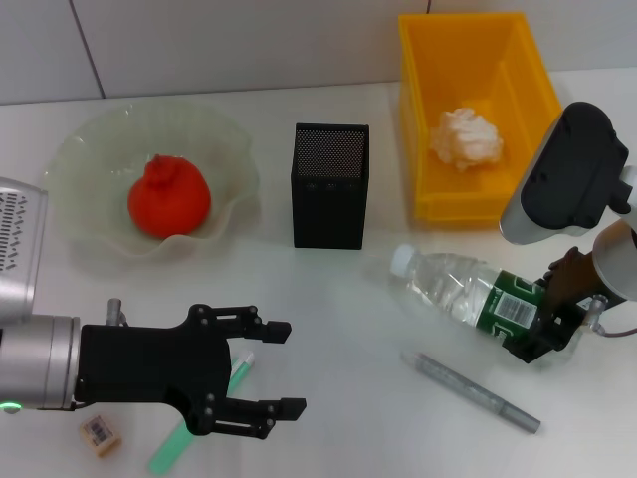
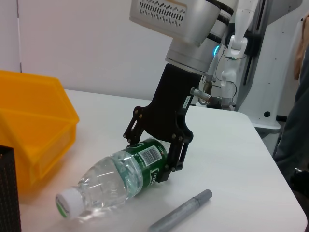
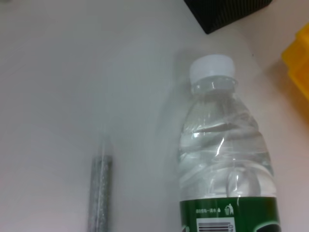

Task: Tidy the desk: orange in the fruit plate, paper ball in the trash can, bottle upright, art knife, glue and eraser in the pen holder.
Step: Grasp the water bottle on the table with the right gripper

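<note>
The bottle [image 1: 460, 289] lies on its side on the table, cap toward the pen holder [image 1: 330, 185]. My right gripper [image 1: 537, 324] is shut on its green-label end, which the left wrist view shows too [image 2: 154, 154]. The orange [image 1: 167, 199] sits in the fruit plate [image 1: 70, 149]. The paper ball [image 1: 466, 139] lies in the trash can [image 1: 438, 199]. My left gripper [image 1: 289, 368] is open and empty, just above a pale-green stick [image 1: 174, 443]. A grey stick [image 1: 473, 391] lies in front of the bottle. The eraser [image 1: 101, 435] lies by the left arm.
The pen holder stands between the plate and the trash can. The grey stick [image 3: 100, 193] lies beside the bottle [image 3: 222, 150] in the right wrist view. The table's right edge is close behind the right gripper in the left wrist view.
</note>
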